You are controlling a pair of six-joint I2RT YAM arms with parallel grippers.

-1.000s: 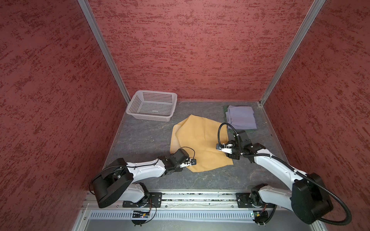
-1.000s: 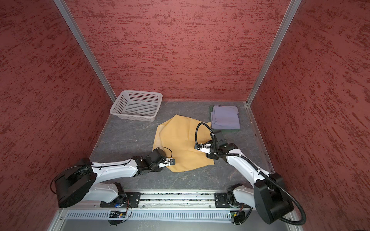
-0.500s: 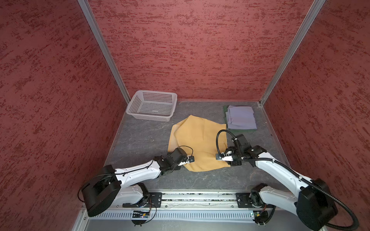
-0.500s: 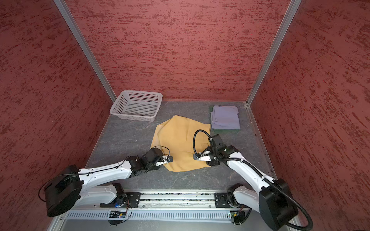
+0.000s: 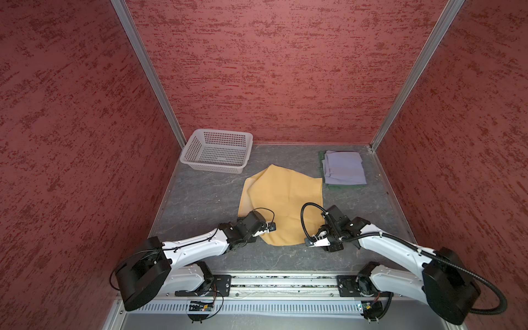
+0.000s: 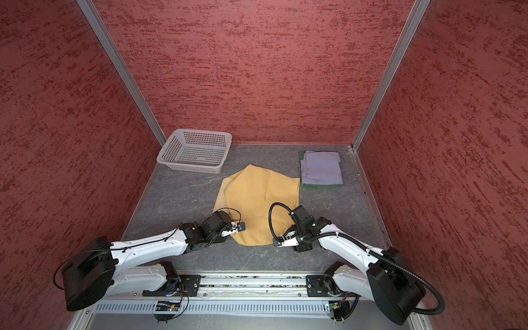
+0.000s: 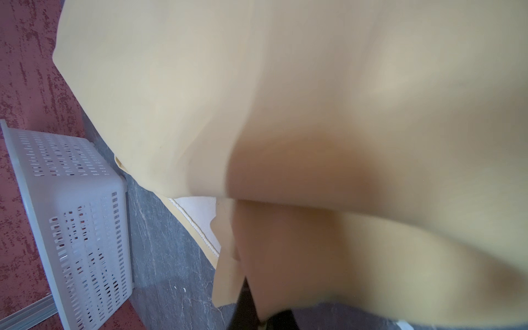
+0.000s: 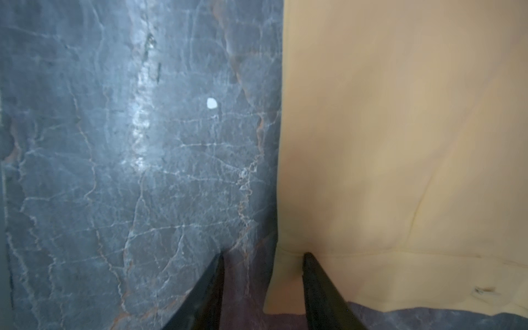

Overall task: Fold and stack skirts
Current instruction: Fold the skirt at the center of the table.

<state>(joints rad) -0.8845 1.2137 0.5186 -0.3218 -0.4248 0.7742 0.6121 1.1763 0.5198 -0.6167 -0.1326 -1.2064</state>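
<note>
I'm working over the desk [image 5: 200, 200], where the mustard skirt [image 5: 283, 197] is lying spread at the centre, near the lavender skirt [image 5: 344, 167] folded on the green skirt [image 5: 343, 186] at the far right. My left hand [image 5: 261, 232] is clamping its near left corner, fully closed. My right hand [image 8: 261, 255] is straddling the near right corner, half open, gripping nothing; I'm wanting it seated deeper before closing, then both lifting evenly.

Matt yellow cloth skirt [image 5: 281, 197], perforated plastic basket [image 5: 217, 168], seemingly marbled tabletop [image 5: 200, 200]

Walls: mottled red textured panels [image 5: 271, 71] rose on three sides.
Corners: silver metal strips [image 5: 148, 71].
Floor: dark grey veined slab [image 5: 200, 200] lay flat.
</note>
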